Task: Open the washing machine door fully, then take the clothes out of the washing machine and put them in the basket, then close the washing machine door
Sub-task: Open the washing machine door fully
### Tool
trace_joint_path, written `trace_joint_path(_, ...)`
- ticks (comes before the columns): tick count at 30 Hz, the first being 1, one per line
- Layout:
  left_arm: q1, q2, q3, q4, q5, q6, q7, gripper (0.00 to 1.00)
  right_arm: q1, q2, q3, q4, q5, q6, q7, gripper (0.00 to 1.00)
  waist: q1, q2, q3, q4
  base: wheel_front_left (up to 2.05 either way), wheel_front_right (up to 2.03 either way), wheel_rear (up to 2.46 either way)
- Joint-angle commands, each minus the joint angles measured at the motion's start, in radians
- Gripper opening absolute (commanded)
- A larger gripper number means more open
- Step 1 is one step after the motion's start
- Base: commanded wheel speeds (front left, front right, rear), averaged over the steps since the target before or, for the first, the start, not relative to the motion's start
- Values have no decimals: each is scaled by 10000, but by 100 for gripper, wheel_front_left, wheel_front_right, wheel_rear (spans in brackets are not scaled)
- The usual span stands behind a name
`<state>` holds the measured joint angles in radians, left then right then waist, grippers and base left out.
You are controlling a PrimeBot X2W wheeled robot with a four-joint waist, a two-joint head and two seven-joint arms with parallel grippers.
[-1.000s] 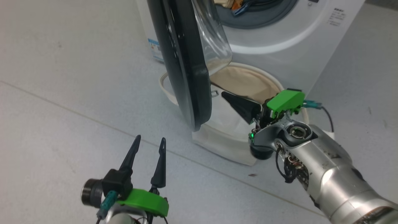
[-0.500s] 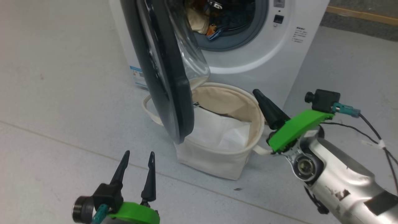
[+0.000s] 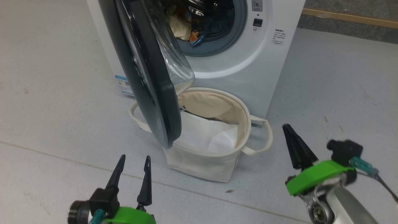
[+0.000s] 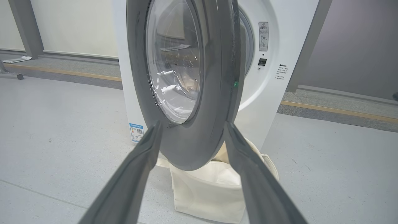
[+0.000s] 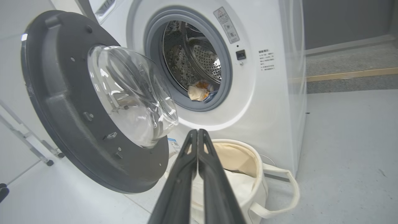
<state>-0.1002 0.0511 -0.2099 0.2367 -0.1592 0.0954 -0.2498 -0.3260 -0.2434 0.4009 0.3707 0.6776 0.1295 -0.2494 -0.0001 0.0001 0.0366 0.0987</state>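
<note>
Head view, glossy blk door (image 3: 155,96), round canvas basket (image 3: 199,165)

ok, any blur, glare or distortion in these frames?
Head view: right end effector blurred around its wrist camera. Left wrist view: door glass mirrors the room, near fingers soft. Right wrist view: washer edges bow from the wide lens, highlights on the door's glass bowl.

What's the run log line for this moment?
door: black-rimmed glass washing machine door open; clothes: blue-and-cream clothes in drum; basket: round cream canvas basket below door; left gripper open; right gripper shut, empty
</note>
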Motion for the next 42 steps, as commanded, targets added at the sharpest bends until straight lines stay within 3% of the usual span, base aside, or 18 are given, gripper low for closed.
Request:
trace_joint_path(1,-146,126,369,-348,114,-41,-120,100,9,196,-324,-389,-486,12,-122,100,1,-1,-2,-42,0,0,0)
trace_joint_path(7,-134,156,406,-336,175,-78,-120,100,1079,1334,-2466,-408,-2917,12,-123,100,1,-1,137,-216,0,0,0)
trace_joint_path(13,-236,147,446,-311,177,-130,-120,100,1495,1824,-2839,-497,-4012,12,-123,100,1,-1,321,-287,0,0,0)
trace_joint_path(34,-425,89,476,-341,225,-212,-120,100,1246,1930,-2634,-630,-3892,12,-124,100,1,-1,599,-129,0,0,0)
trace_joint_path(42,-1083,40,434,-1781,375,-164,-120,100,1091,1931,-2656,-533,-3784,12,-124,100,1,-1,828,-86,0,0,0)
